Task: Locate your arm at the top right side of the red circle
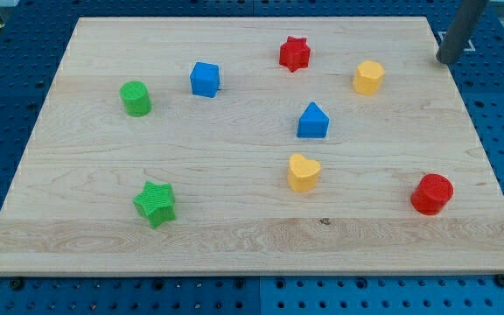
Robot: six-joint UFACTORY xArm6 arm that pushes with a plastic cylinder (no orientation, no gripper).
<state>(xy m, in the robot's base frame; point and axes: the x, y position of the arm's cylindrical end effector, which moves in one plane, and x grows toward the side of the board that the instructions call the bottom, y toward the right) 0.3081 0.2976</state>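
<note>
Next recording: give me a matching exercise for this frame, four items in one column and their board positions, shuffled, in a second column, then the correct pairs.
Column one:
1. red round block
2. green star-shaped block
3. red star-shaped block
4. my tip of the dark rod

Column two:
A. near the view's top, centre-right of the wooden board
B. by the board's top right corner
C. the view's bottom left area
D. the view's lower right, near the board's right edge

Pairs: 1-D, 2-C, 3-A, 4-B. My tip stands well away from the red round block, touching no block.
</note>
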